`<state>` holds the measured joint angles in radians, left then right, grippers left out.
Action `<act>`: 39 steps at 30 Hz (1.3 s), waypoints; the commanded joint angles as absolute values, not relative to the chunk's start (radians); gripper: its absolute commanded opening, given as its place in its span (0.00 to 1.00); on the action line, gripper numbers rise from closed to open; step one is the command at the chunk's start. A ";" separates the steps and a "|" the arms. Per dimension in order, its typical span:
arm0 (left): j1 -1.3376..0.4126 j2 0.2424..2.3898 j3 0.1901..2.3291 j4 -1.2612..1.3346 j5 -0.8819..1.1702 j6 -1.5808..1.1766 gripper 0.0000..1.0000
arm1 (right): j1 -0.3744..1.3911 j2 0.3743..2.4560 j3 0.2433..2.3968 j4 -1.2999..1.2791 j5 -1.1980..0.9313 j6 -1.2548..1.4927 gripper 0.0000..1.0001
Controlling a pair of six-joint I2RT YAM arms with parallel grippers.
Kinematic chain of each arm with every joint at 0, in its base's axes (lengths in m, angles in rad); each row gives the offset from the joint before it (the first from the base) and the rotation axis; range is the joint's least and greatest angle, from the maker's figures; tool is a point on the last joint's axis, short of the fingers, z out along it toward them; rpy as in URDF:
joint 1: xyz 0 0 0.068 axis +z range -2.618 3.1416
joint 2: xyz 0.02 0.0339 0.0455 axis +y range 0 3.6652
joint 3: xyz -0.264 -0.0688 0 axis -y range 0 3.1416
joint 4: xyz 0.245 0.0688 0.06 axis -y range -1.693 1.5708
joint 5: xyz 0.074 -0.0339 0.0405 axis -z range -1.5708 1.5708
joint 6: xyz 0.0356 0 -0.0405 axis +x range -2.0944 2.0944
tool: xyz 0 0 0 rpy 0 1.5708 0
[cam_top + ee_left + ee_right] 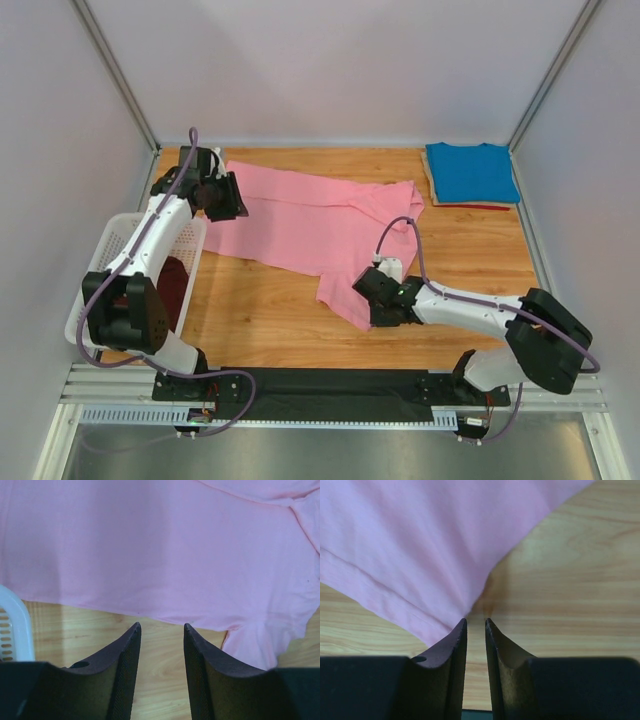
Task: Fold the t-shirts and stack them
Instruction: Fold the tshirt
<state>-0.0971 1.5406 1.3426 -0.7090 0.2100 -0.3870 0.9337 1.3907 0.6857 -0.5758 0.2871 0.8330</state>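
Pink t-shirt (300, 225) lies spread and rumpled across the middle of a wooden table (260, 320), seen from the top camera, with one arm at each end of it. The left gripper (236, 200) hovers at the shirt's left edge; the right gripper (362, 298) sits at the near corner of the cloth. A blue t-shirt (472, 172) rests folded in the far right corner. A dark maroon t-shirt (175, 285) sits inside a white basket (105, 260) at the table's left side.

From the left wrist, the left gripper (162, 626) is over bare wood with its jaws moderately apart and nothing between them. The pink t-shirt's (160, 550) hem runs just ahead of the fingertips, and a corner of the white basket (15, 625) shows at the left edge.

From the right wrist, the right gripper (476, 621) has its jaws drawn close, only a narrow slit left between them. The pink t-shirt (420, 545) tapers to a point exactly at the tips, creases fanning out from there. The cloth is not pinched.
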 commanded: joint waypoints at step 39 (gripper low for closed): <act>-0.132 1.370 1.387 -0.848 0.054 -0.301 0.48 | 0.919 1.415 0.643 -0.658 0.302 0.905 0.00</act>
